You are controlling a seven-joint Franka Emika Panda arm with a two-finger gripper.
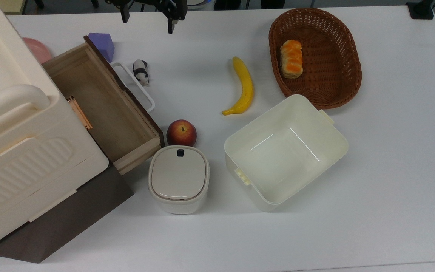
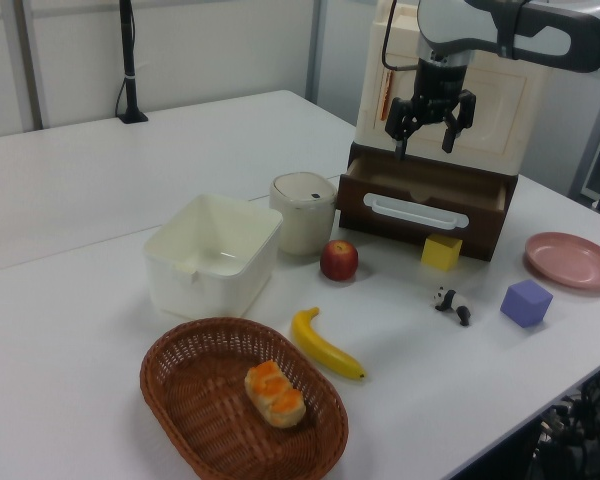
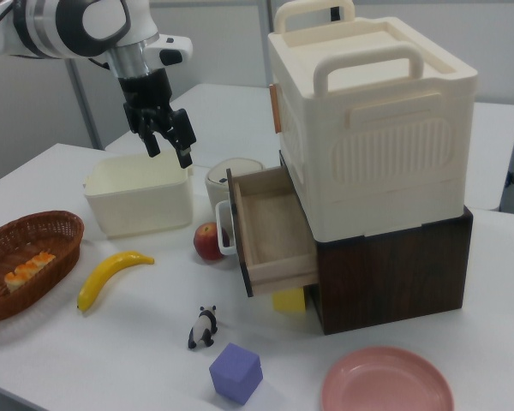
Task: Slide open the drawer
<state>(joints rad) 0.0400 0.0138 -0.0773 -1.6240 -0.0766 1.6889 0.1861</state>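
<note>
The cream ribbed case sits on a dark brown cabinet, and the drawer juts well out of that cabinet under the case, its light wood floor bare: the opening looks done. That likely explains why the gripper hangs high above the bench, well apart from the drawer's white handle, jaws spread wide and holding nothing.

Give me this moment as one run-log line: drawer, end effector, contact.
drawer: slid out, inside bare | end effector: open, raised above table, holding nothing | contact: none, clear of white loop handle
</note>
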